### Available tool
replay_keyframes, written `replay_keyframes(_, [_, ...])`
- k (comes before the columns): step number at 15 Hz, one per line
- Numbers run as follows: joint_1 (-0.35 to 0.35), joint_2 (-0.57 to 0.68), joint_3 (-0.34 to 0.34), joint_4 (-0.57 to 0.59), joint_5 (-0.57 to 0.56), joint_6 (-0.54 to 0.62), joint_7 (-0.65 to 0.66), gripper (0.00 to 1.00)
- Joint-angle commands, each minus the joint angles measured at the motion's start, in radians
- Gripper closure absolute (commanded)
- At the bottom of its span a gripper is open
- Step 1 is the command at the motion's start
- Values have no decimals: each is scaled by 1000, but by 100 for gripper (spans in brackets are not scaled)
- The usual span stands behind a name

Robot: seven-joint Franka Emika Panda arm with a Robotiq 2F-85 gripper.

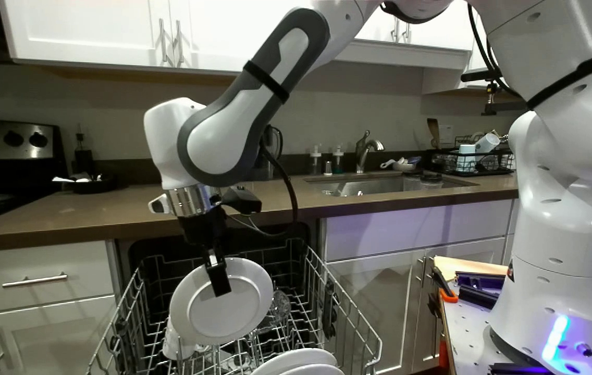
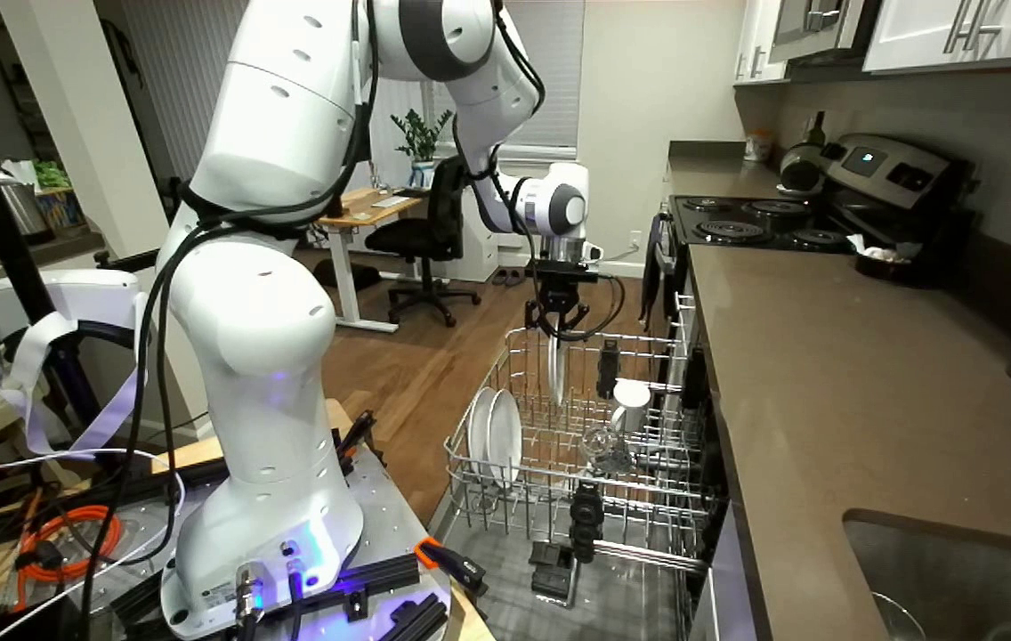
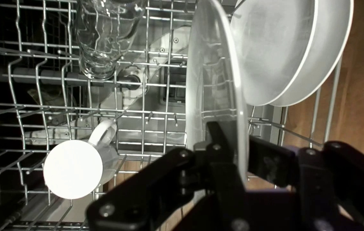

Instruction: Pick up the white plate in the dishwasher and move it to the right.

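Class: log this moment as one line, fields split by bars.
pincer: gripping white plate near top | plate: near upright, not yet released | dishwasher rack: two more plates, overturned mug, clear glass

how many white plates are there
3: one white plate between the fingers, plus a second plate and a third plate side by side in the dishwasher. Others may be hidden.

1. Wrist view: the plate, between the jaws of my gripper.
2. Left of the plate, as I look: glassware, upper; mug, lower.
3. Right of it: two further plates.
4. Items 2 and 3: in the dishwasher, left of the countertop in an exterior view.
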Motion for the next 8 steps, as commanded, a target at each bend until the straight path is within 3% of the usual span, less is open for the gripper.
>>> replay_keyframes(1, [4,71,8,107,-3,-32,12,93])
replay_keyframes(8, [2,214,29,288,11,-63,-20,93])
